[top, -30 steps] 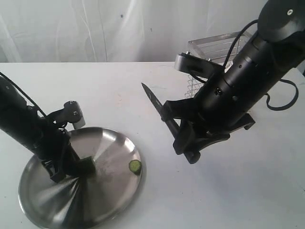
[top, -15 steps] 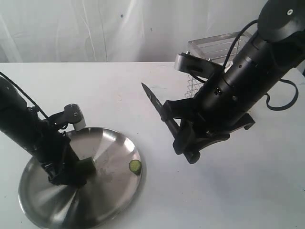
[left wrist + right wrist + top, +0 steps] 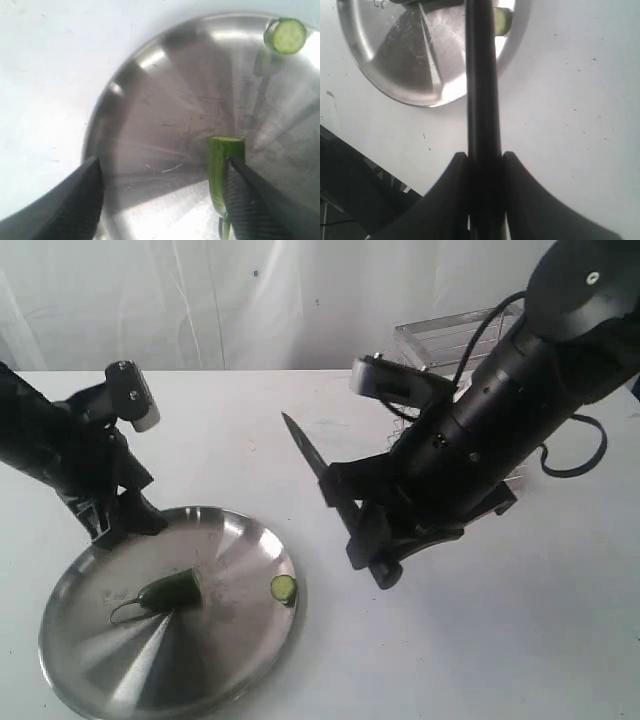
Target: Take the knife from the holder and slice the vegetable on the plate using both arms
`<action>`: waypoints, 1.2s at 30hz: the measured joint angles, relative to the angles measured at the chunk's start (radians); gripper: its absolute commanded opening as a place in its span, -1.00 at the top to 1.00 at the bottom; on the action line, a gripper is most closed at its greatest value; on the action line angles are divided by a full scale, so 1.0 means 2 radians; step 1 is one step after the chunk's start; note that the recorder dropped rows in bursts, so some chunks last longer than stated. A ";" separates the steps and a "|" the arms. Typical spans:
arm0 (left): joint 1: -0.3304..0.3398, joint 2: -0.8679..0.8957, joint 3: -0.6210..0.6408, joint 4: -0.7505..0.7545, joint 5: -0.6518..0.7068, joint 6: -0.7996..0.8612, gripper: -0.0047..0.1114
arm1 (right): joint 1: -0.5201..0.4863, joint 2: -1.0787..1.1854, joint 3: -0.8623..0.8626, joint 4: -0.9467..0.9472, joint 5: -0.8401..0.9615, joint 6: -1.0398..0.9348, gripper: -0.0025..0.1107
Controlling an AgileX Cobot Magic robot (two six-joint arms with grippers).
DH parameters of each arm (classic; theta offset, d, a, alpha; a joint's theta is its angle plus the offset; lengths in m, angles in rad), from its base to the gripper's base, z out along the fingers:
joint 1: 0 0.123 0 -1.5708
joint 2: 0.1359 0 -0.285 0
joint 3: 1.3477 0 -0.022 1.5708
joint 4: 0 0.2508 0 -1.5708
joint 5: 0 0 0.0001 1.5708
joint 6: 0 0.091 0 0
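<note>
Vegetable [image 3: 168,589] lies on plate [image 3: 232,660], clear of wide-open left end effector [image 3: 120,525] (right end effector [image 3: 484,158] clamps knife [image 3: 305,447]).

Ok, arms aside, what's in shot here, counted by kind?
plate: 1
cucumber pieces: 2 (stem end, slice)
knife: 1
holder: 1
Total: 5
</note>
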 measured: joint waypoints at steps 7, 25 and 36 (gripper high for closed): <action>0.055 -0.025 0.000 -0.002 -0.037 -0.118 0.91 | 0.096 0.000 0.019 0.001 -0.082 0.064 0.96; 0.198 0.044 0.022 -0.185 0.004 -0.229 0.91 | 0.242 0.115 -0.029 -0.063 -0.146 0.235 0.96; 0.198 0.045 0.062 -0.465 0.030 -0.038 0.91 | 0.269 0.150 -0.038 -0.136 -0.199 0.357 0.96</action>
